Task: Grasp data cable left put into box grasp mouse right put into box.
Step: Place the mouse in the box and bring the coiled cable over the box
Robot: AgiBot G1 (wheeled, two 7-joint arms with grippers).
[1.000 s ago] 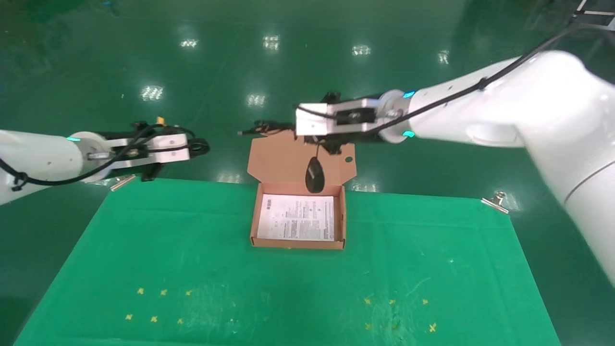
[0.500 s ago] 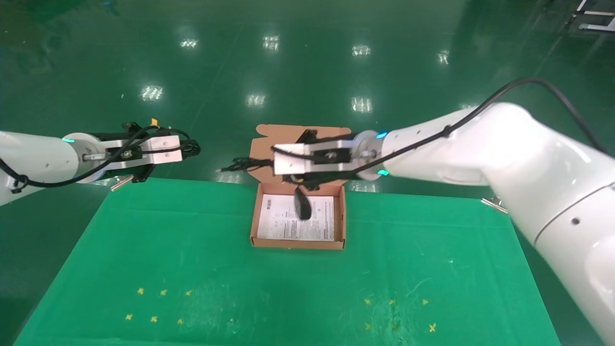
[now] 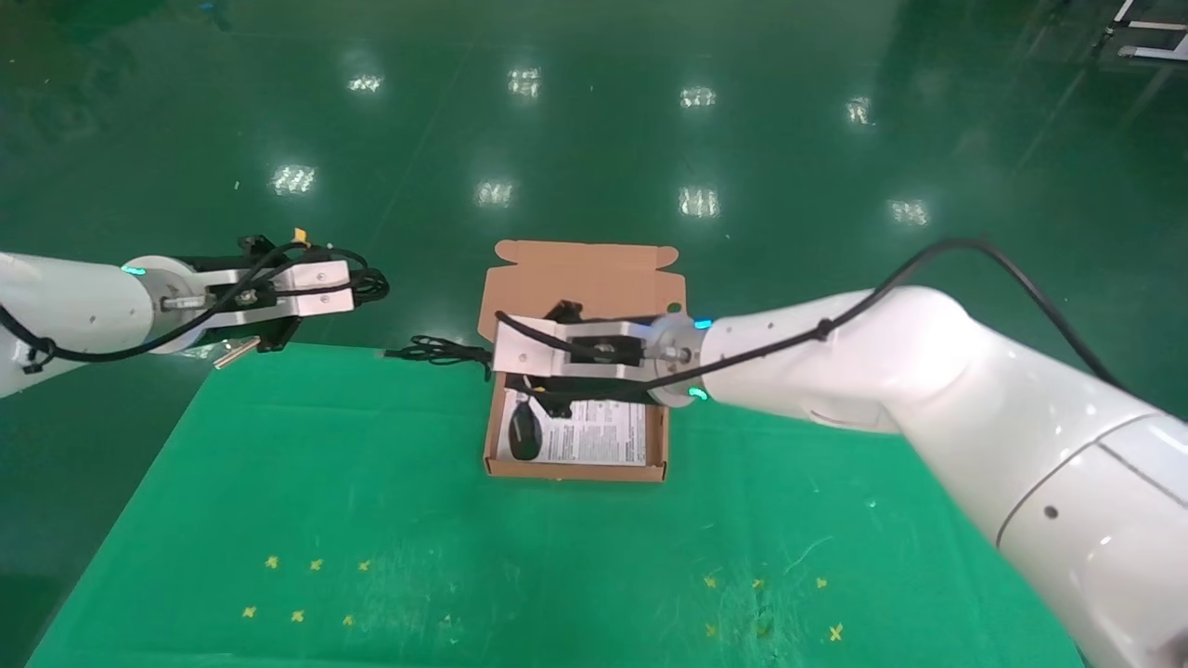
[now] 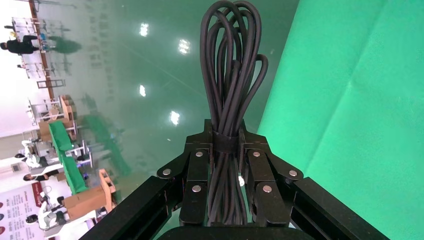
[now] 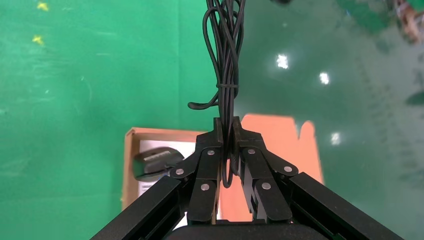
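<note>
Right gripper [image 3: 520,376], fingers pinching the mouse cord [image 5: 226,75], hangs the mouse [image 3: 524,433] at the left inside the box [image 3: 575,471]; left gripper [image 4: 228,150] clamps the cable [image 4: 231,60].

- The box [image 3: 661,436] was partly hidden behind the right gripper [image 3: 520,376] in the head view.
- The mouse [image 5: 156,161] was partly covered by the fingers [image 5: 207,165] in the right wrist view.
- The cable [image 4: 229,100] ended just inside the picture's edge in the left wrist view.
</note>
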